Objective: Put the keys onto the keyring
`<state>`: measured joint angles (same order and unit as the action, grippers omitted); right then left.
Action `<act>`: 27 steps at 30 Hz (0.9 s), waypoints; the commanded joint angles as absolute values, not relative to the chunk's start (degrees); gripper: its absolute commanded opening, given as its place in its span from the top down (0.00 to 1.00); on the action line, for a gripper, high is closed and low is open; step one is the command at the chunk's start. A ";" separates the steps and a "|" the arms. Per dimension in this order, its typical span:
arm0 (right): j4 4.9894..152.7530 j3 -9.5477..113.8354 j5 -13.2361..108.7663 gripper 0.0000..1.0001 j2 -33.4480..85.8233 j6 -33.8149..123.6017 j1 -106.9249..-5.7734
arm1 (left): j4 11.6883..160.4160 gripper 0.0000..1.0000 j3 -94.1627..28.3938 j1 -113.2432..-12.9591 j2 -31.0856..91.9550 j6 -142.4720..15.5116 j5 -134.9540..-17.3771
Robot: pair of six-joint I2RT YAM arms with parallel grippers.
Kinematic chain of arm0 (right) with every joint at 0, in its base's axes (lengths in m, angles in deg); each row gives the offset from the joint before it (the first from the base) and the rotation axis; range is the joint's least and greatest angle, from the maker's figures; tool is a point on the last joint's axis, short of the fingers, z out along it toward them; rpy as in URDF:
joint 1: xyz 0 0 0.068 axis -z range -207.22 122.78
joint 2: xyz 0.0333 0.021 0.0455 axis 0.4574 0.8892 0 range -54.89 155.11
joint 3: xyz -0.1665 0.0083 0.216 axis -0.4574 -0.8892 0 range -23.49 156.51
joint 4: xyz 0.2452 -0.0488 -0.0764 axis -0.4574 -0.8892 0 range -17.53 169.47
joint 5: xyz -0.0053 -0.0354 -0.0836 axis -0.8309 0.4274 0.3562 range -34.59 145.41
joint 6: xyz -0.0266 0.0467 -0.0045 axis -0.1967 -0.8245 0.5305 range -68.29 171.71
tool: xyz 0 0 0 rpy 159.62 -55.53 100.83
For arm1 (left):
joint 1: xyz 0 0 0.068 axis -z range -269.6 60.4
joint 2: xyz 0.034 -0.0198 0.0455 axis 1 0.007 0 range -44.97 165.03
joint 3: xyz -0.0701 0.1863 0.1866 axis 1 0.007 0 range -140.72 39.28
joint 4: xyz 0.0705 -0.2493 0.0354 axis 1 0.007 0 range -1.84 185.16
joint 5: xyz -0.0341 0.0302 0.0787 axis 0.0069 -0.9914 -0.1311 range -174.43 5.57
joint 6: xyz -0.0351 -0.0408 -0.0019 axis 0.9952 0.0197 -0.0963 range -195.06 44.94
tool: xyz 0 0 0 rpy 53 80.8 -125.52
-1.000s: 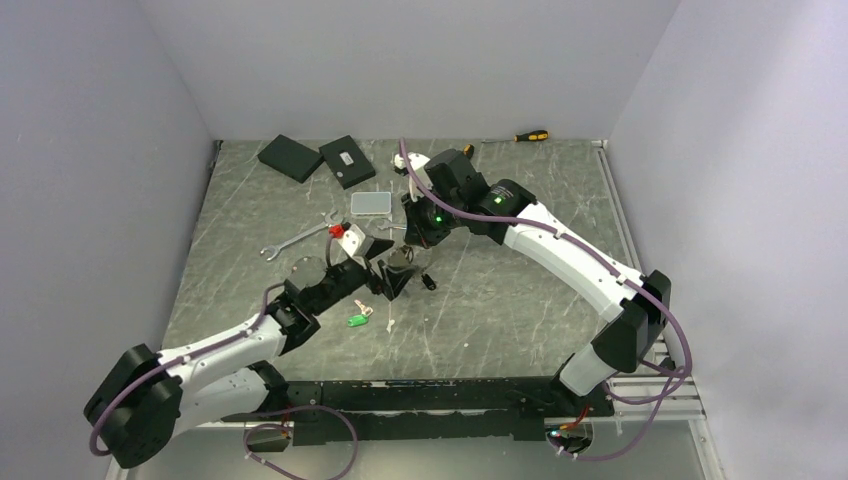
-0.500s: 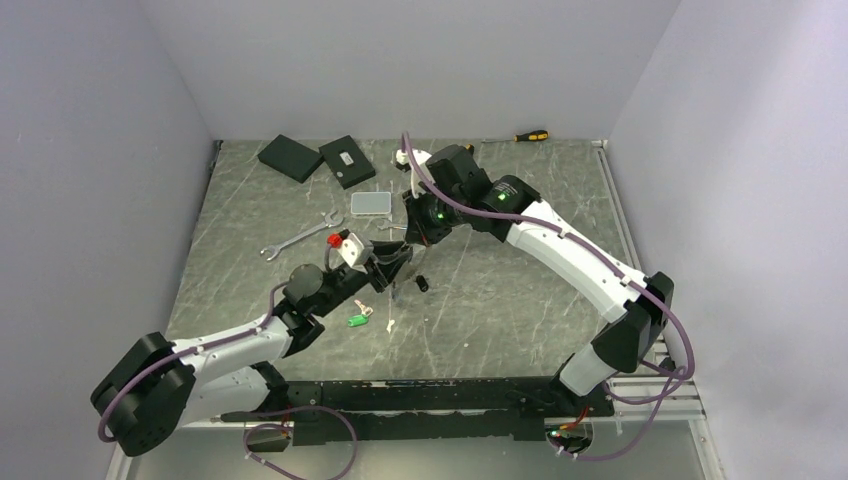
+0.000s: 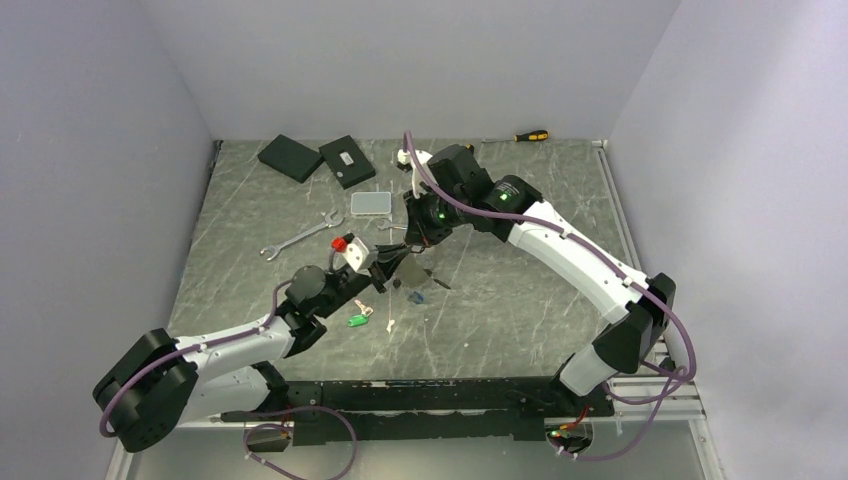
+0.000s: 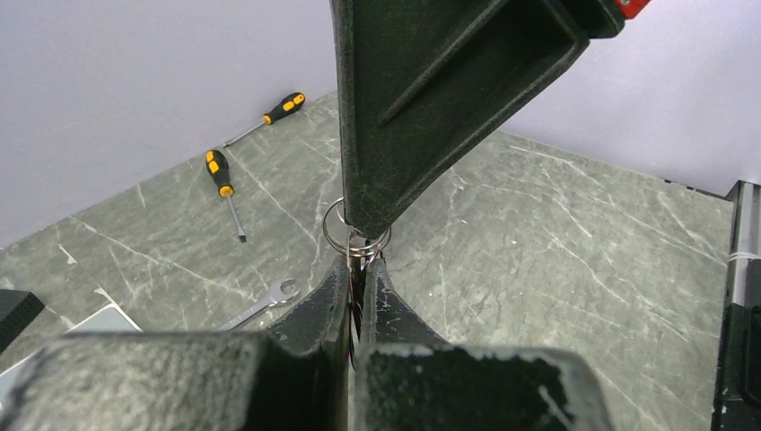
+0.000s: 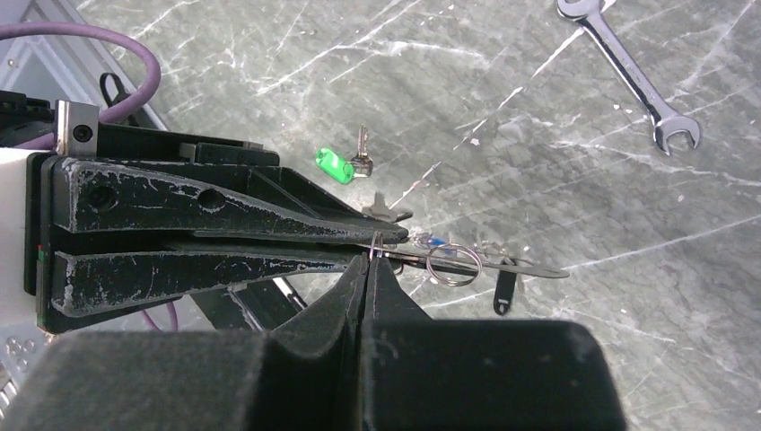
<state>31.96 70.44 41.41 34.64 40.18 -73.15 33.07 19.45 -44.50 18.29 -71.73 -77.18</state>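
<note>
My left gripper and right gripper meet tip to tip above the table's middle. Both are shut on the thin wire keyring. In the left wrist view my gripper pinches wire just below a small split ring, and the right fingers come down from above. In the right wrist view my gripper clamps the wire beside the left fingers. The split ring and a black-headed key hang off it. A green-headed key and a small silver key lie on the table.
A silver spanner lies left of the grippers. A clear plastic box sits behind them, with two black boxes farther back. One screwdriver rests at the back wall, and another shows in the left wrist view.
The left gripper went from wide open to shut and otherwise barely moved. The black-headed key shifted right. The right arm barely moved.
</note>
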 commanded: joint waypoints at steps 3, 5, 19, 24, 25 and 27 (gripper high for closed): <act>31.87 73.12 41.27 1.00 31.74 39.92 -73.02 | 34.90 1.00 18.80 -43.43 17.07 -79.45 -77.59; 30.48 73.99 41.43 1.00 32.05 40.38 -72.94 | 37.73 1.00 18.07 -43.08 16.51 -82.10 -77.47; 18.66 78.18 35.94 1.00 36.10 44.27 -71.87 | 48.49 1.00 14.74 -39.25 14.49 -91.92 -80.82; 14.86 79.24 36.69 1.00 37.26 46.22 -71.71 | 52.27 1.00 13.22 -37.92 13.14 -91.94 -82.68; 14.42 79.25 37.03 1.00 37.23 46.33 -71.62 | 52.40 0.99 13.25 -37.66 12.82 -92.12 -83.12; 14.22 78.93 36.66 1.00 36.87 46.20 -71.08 | 53.15 0.86 13.21 -37.29 12.20 -92.57 -84.08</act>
